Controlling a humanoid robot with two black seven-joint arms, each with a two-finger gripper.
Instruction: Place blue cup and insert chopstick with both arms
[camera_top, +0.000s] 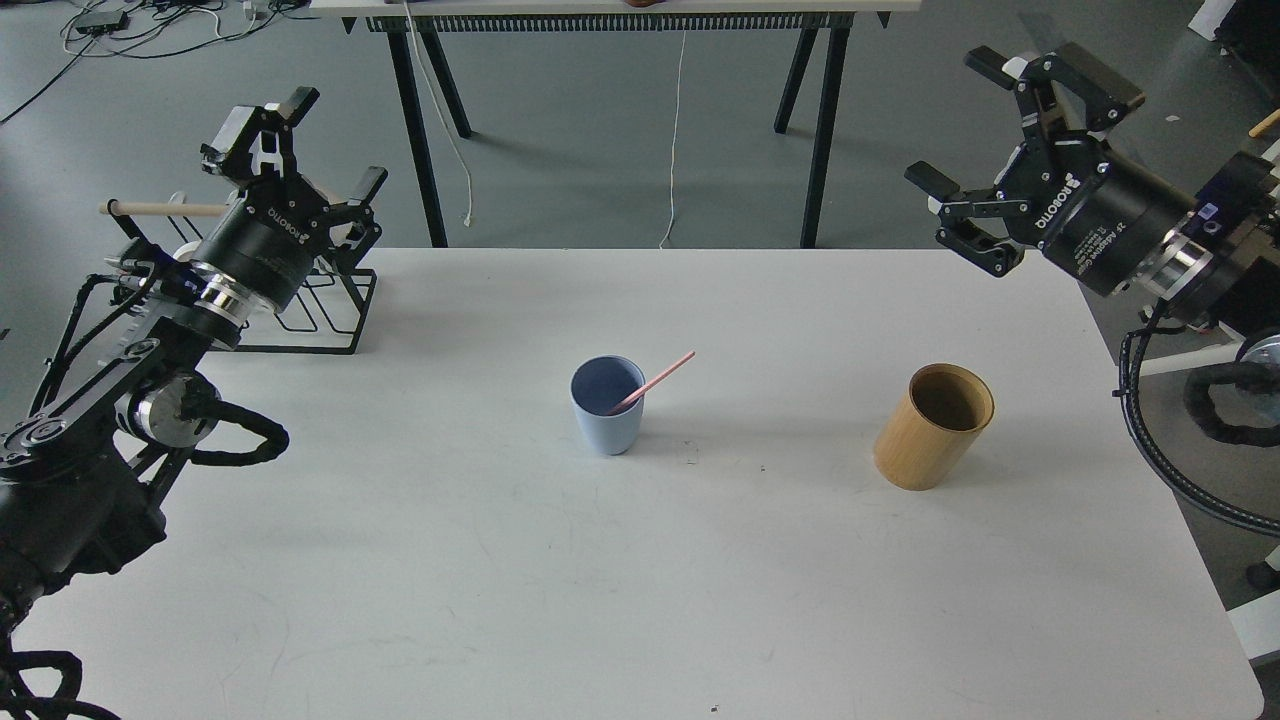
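The blue cup (607, 405) stands upright near the middle of the white table (640, 580). A pink chopstick (655, 380) rests in it and leans out over its right rim. My left gripper (312, 140) is open and empty, raised above the table's far left corner, well away from the cup. My right gripper (975, 120) is open and empty, raised above the table's far right corner, well away from the cup.
A tan wooden cylinder (933, 427) stands open-topped to the right of the cup. A black wire rack (320, 310) with a pale wooden rod (165, 209) stands at the far left, partly behind my left arm. A dark-legged table (620, 100) stands behind.
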